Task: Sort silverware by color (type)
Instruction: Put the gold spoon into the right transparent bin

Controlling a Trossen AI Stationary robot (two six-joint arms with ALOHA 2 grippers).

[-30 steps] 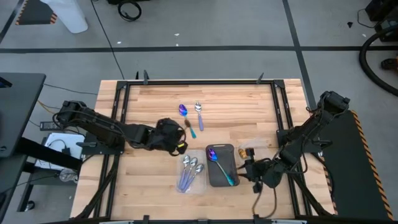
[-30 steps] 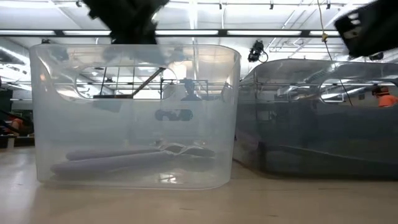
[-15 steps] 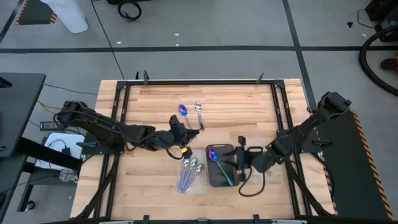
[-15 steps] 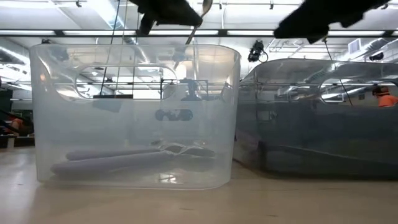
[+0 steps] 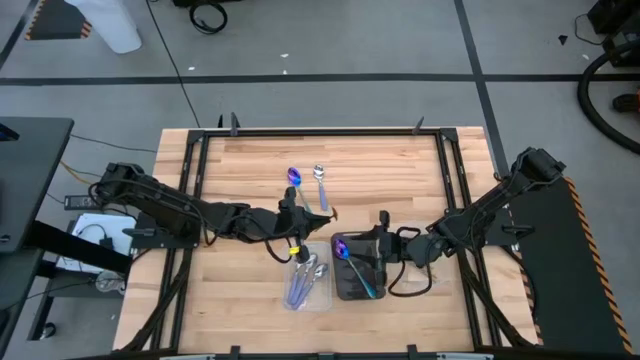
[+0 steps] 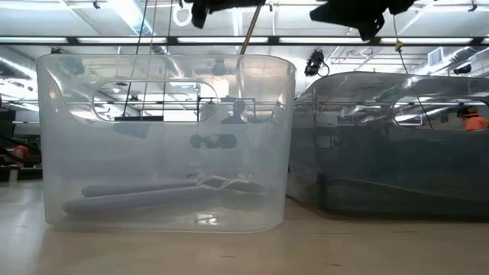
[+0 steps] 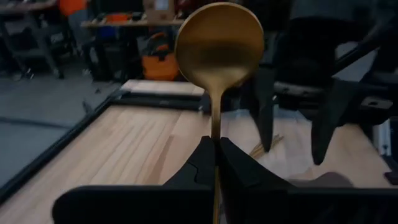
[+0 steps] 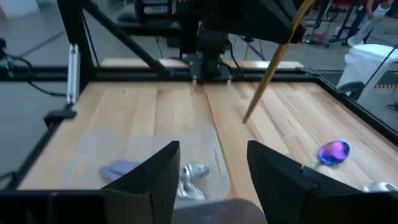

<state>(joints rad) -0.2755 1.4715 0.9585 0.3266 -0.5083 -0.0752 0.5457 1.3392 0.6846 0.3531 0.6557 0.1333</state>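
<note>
A gold spoon hangs in the air over the table's middle, with my left gripper shut on it. Its bowl is up and its free handle end points down. My right gripper stands open facing it, above the dark tray, with nothing between its fingers. In that tray lies a purple-blue spoon with a teal handle. The clear tray holds silver spoons. A purple-blue spoon and a silver spoon lie on the table farther back. My left gripper pinches the gold spoon's handle between its two fingers, some way below the bowl. The fingers reach in about level from the table's left and lie across the handle. The spoon is lifted clear and tilted, its long handle end hanging below the fingers.
The two trays stand side by side near the table's front edge, clear tray left, dark tray right. A black frame rail runs around the table. Bare wood lies at the far right and left.
My left gripper has risen, reached toward the table's right and tipped from pointing down to about level, carrying the gold spoon up with its bowl now on top. My right gripper has risen and moved a little left and back from the dark tray's right edge, to over the tray, and has opened.
</note>
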